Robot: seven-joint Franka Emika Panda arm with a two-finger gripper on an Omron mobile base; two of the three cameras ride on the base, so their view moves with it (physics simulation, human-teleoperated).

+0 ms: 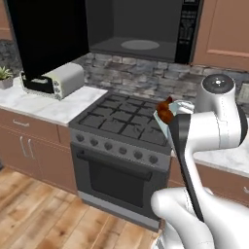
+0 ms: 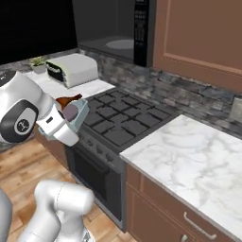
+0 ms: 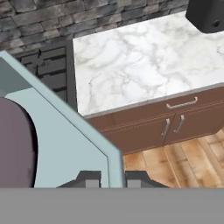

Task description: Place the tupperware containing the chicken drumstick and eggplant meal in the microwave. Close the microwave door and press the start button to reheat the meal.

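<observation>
My gripper (image 3: 113,180) is shut on the rim of the pale blue-grey tupperware (image 3: 65,131), which hangs tilted in the air in front of the stove (image 1: 121,119). The tupperware (image 2: 81,115) holds the reddish-brown chicken drumstick (image 2: 69,100) and the dull purple eggplant (image 2: 71,112). In the left base view the drumstick (image 1: 165,109) and part of the tub (image 1: 184,107) peek out from behind my arm. The microwave (image 1: 141,24) hangs above the stove, its cavity and turntable (image 1: 140,44) exposed. The microwave door (image 1: 48,34) is swung wide open to the left.
A pale-green toaster oven (image 1: 53,80) and a small plant (image 1: 5,75) stand on the left counter. A marble counter (image 2: 189,151) lies right of the stove. Wooden cabinets (image 2: 198,38) flank the microwave.
</observation>
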